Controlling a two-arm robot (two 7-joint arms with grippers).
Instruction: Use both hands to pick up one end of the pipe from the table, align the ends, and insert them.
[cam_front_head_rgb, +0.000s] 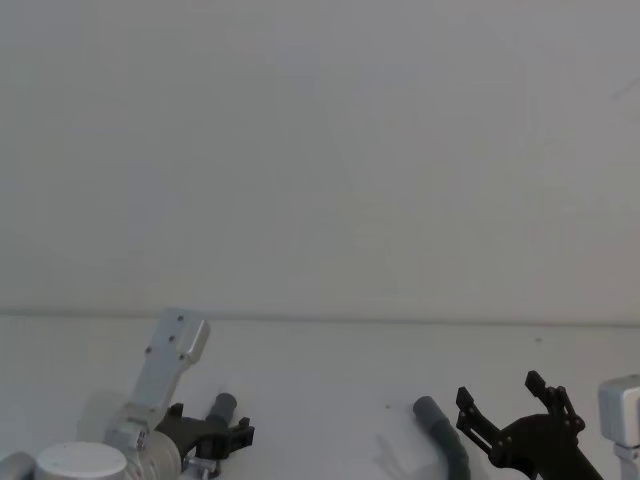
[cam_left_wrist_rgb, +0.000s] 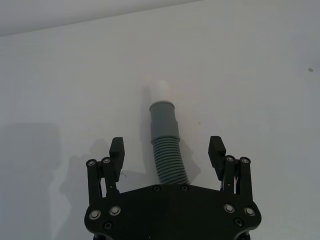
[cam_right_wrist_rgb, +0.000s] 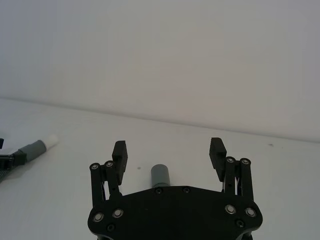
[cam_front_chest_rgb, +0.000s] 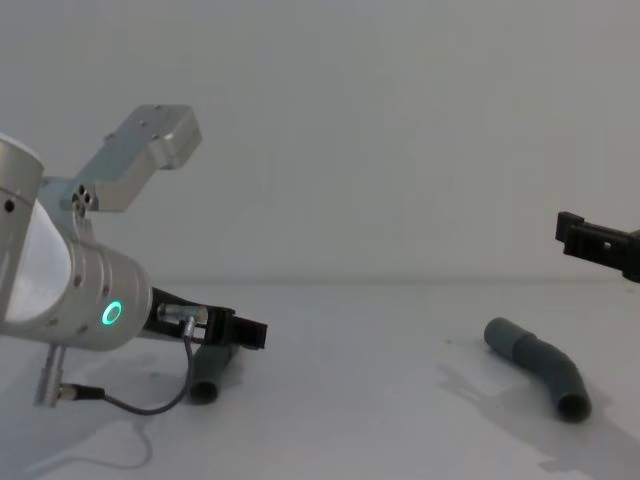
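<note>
Pre-grasp: L gripper (cam_left_wrist_rgb: 167, 149) & R gripper (cam_right_wrist_rgb: 168, 150) both open, pipe pieces flat on the table (cam_front_head_rgb: 330, 400).

L jaws are wide apart and low, straddling the ribbed part of the stub piece (cam_left_wrist_rgb: 167, 162) w/ clear gaps either side. Its white stub (cam_left_wrist_rgb: 161, 90) points away from the wrist. R jaws are also apart but higher, above the cuff piece (cam_front_chest_rgb: 540, 365), which lies well apart on the robot's right. To do it well, prob.: centre the ribs btw the L pads and clamp behind the grey cuff so the stub stays free. R should drop first, then grip near the cuff, not over its mouth. Lift both level before aligning.
</note>
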